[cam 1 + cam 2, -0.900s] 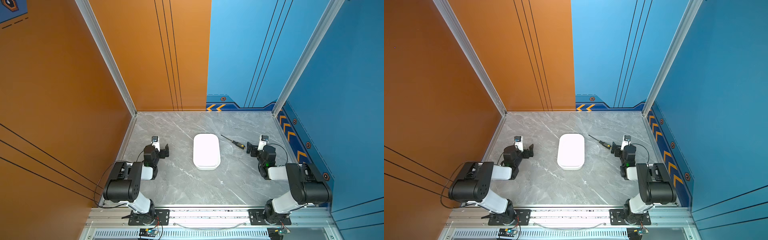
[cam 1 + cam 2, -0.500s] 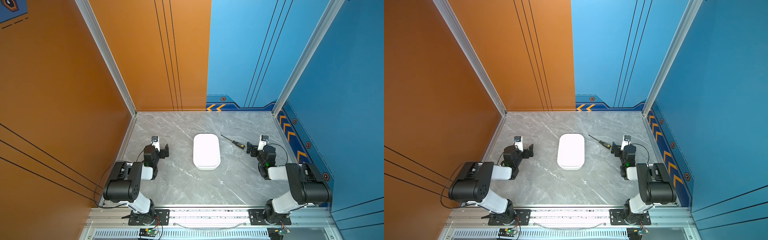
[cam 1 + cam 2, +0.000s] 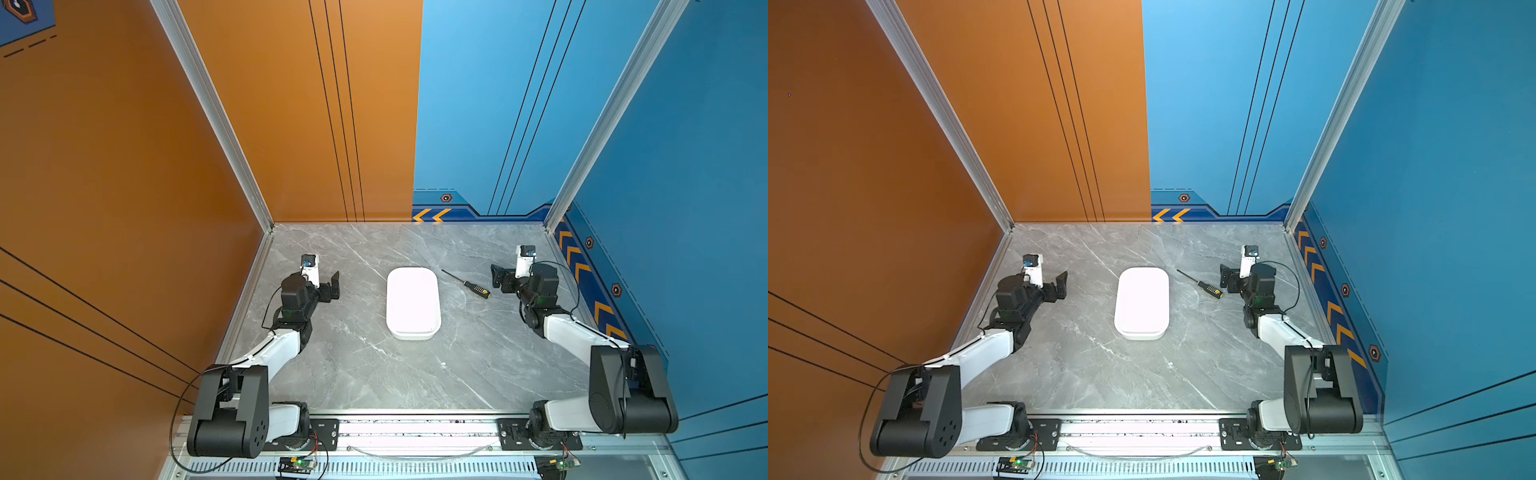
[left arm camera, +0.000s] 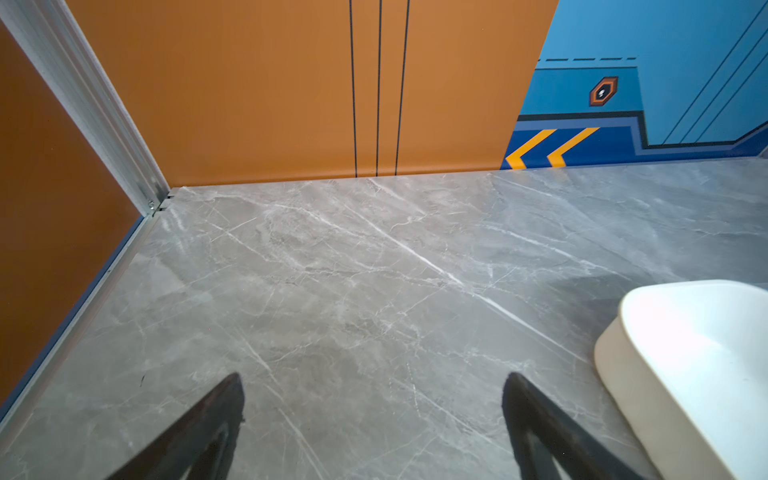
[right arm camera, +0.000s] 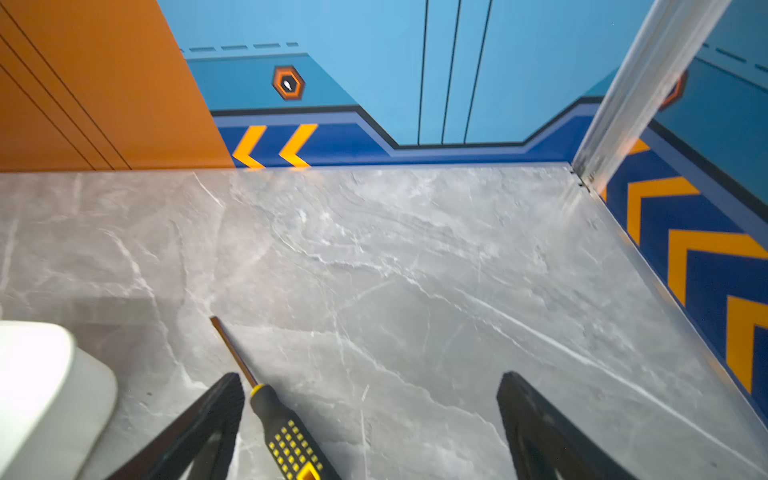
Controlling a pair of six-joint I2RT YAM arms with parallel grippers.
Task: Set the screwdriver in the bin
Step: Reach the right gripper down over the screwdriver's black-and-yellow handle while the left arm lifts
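The screwdriver (image 3: 471, 285) lies on the bench (image 3: 374, 374) at the bin's (image 3: 413, 332) two o'clock, just beside the spread right gripper (image 5: 372, 380); the left gripper (image 4: 374, 378) is spread too.

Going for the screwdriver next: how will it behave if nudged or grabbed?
The screwdriver lies flat on the smooth table, and its handle looks rounded, so a sideways nudge would probably roll it. The thin shaft looks rigid, so it should lift without flexing, likely handle-heavy. The dotted handle probably grips better than the shaft.
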